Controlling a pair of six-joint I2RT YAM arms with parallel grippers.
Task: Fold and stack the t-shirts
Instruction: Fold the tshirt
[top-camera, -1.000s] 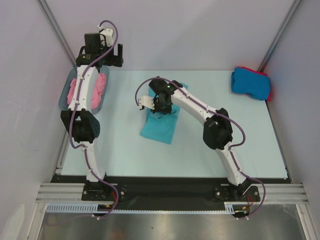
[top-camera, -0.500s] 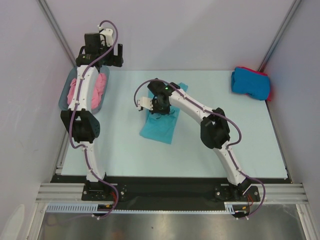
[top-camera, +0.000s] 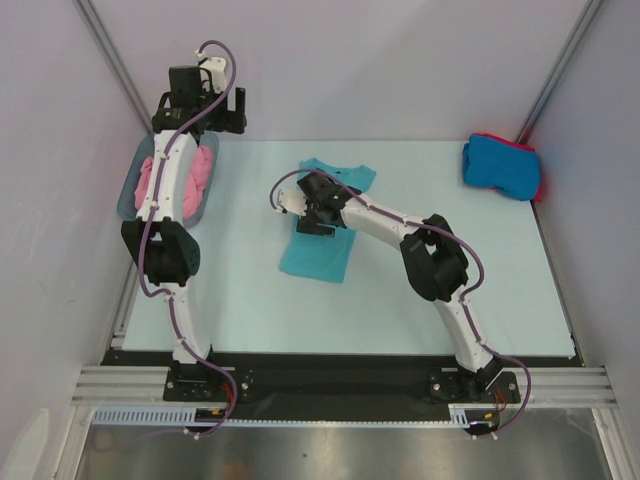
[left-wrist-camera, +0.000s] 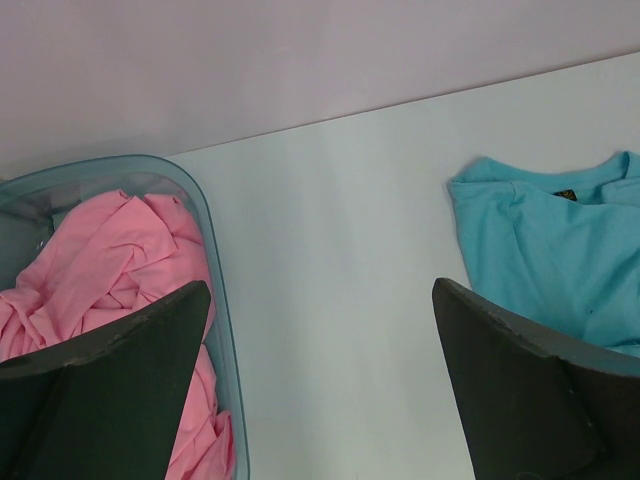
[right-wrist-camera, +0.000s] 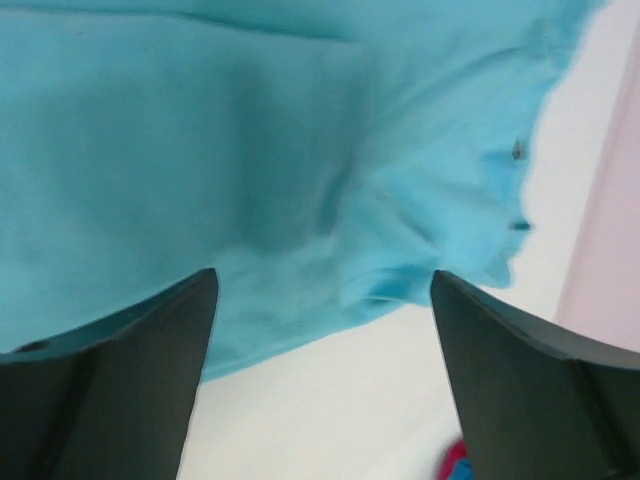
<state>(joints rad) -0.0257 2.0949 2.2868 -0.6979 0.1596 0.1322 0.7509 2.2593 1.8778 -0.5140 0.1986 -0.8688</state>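
Visibly 4 tees (top-camera: 318, 255); 1 tub (top-camera: 126, 190).

Robot lab cell: plain pale panel walls (top-camera: 400, 70), silver aluminium extrusion rail (top-camera: 570, 385) bearing white left arm (top-camera: 172, 185), white right arm (top-camera: 385, 215); pale mint bench (top-camera: 250, 300).

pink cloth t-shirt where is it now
In the top view the crumpled pink cloth t-shirt lies inside the grey-blue plastic tub at the far-left edge of the table, left of the teal cloth t-shirt.

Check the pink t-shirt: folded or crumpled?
Crumpled, not folded: the pink t-shirt lies bunched in loose, irregular creases inside the tub, with no flat folded edges.
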